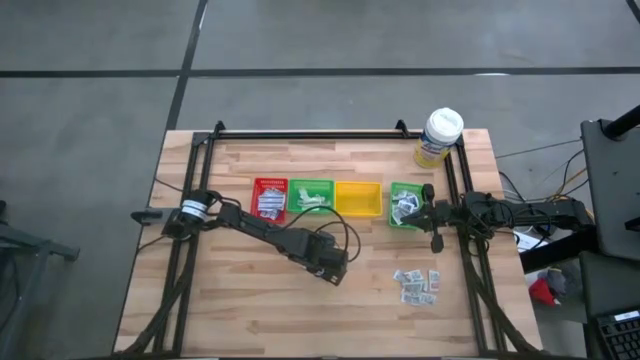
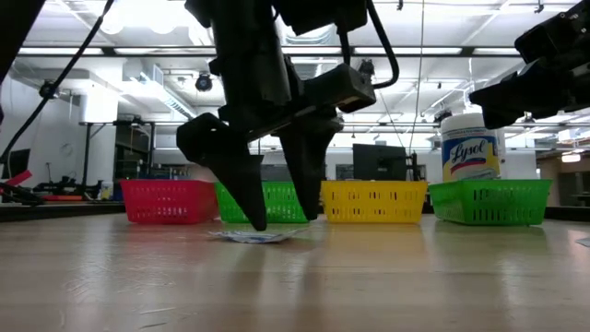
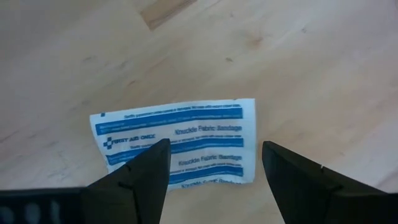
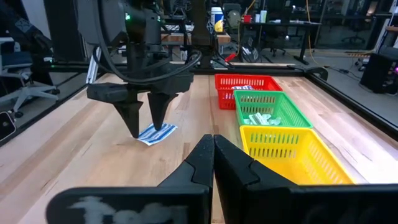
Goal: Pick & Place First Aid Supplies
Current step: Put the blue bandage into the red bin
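Clearly flimsy, the bandage packet point(image 3: 177, 142) lies flat on the table point(image 3: 298, 56); left gripper point(image 3: 214, 163) jaws spread astride it; pinch an edge.

i read "knuckle fabric bandage" twice on the white-and-blue packet point(image 3: 177, 142) lying on the table, with "first aid only" beside a cross mark. the tub point(image 2: 470, 148) near the table's far right corner says "lysol".

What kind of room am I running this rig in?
Likely a robotics lab or workshop: a butcher-block workbench on a concrete floor, ceiling strip lights over open benches, and desks with monitors and cables beyond the table.
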`<control>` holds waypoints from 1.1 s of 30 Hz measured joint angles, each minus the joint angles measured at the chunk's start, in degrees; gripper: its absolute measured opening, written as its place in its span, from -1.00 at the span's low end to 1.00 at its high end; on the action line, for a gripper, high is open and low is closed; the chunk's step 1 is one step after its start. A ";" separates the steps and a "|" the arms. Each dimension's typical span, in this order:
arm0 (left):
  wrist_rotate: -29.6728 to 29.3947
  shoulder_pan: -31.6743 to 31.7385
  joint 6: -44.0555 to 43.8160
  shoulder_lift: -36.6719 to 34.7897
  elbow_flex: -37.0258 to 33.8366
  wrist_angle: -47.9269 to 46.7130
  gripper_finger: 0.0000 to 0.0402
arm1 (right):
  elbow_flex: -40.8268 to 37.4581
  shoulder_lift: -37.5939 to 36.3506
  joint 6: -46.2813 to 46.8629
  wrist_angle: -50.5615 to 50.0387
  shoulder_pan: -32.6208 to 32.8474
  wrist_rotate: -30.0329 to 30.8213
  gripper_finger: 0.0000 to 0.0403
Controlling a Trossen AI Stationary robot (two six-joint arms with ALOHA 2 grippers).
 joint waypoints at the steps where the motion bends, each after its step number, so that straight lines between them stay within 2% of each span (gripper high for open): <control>1: -0.08 0.00 -0.19 0.00 -0.25 0.00 0.22 | 0.00 0.02 0.03 0.00 0.01 0.00 -0.96; 25: -0.57 0.00 -0.20 2.03 -0.31 0.77 0.22 | 0.01 0.02 0.11 0.00 0.00 0.00 -0.96; 33: -0.39 0.00 -1.62 1.99 -0.11 -9.05 0.22 | 0.02 0.02 0.10 0.00 -0.01 -0.02 -0.96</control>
